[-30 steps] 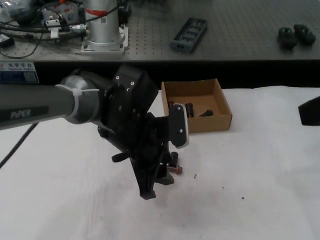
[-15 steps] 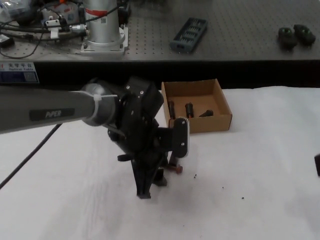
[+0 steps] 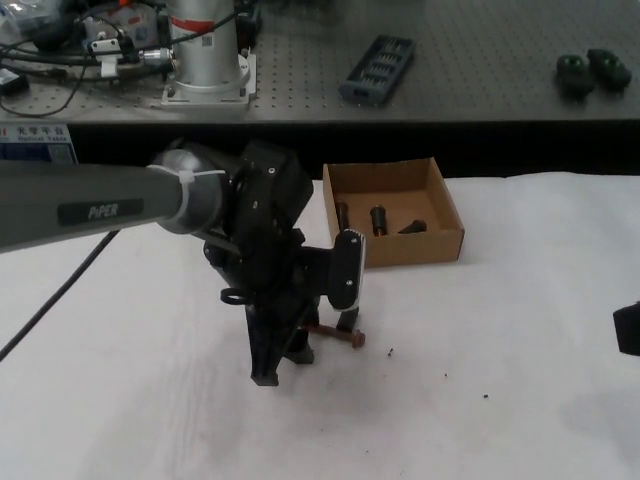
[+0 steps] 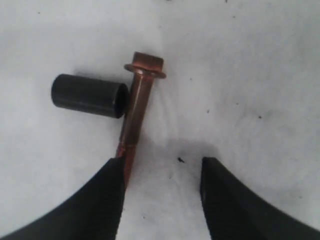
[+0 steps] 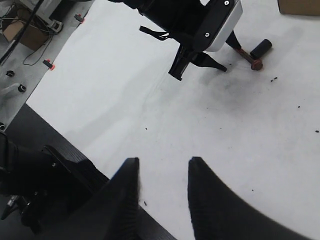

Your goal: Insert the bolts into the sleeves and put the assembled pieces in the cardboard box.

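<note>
Copper-coloured hex-flange bolt (image 4: 136, 110) lies flat on the white cloth (image 4: 250, 75), not inserted; the short black cylindrical sleeve (image 4: 89, 95) lies on its side with one end against the shank, just under the head. Left gripper (image 4: 162, 167) is over them, fingers wide apart and gripping nothing; the bolt's threaded end touches the inner edge of one finger (image 4: 107, 195), the other finger well clear. Right gripper (image 5: 162, 167) hangs parted and empty above the cloth, well apart from both parts; brown cardboard box (image 3: 420, 245) sits beyond the left arm, dark pieces inside.
</note>
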You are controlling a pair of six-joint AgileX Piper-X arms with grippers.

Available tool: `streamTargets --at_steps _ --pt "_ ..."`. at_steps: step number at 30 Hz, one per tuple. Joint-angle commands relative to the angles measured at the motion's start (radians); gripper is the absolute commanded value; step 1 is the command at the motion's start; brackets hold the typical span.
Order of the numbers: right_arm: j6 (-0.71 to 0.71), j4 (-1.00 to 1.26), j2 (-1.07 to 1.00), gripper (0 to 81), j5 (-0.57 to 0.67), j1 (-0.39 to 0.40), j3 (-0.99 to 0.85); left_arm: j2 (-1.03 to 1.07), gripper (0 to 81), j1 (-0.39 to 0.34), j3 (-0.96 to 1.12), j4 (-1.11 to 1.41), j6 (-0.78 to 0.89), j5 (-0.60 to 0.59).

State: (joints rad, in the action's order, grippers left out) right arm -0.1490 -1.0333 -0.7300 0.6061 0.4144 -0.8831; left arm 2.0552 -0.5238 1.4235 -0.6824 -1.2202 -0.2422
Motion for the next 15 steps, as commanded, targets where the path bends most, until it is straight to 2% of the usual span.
streamTargets --at_steps 1,7,12,15 --pt "-0.004 0.012 0.008 25.9 0.029 -0.005 0.003 0.013 35.6 -0.002 0.007 -0.022 -0.015 0.012" --pt "-0.008 0.023 0.008 25.9 0.036 -0.005 0.01 0.017 35.6 -0.011 0.009 -0.012 -0.015 0.029" --pt "-0.008 0.039 0.008 25.9 0.039 -0.005 0.011 0.017 27.2 -0.011 0.019 0.001 -0.004 0.029" --pt "-0.008 0.052 0.008 25.9 0.039 -0.005 0.011 0.017 28.2 -0.013 0.044 0.001 0.052 0.029"
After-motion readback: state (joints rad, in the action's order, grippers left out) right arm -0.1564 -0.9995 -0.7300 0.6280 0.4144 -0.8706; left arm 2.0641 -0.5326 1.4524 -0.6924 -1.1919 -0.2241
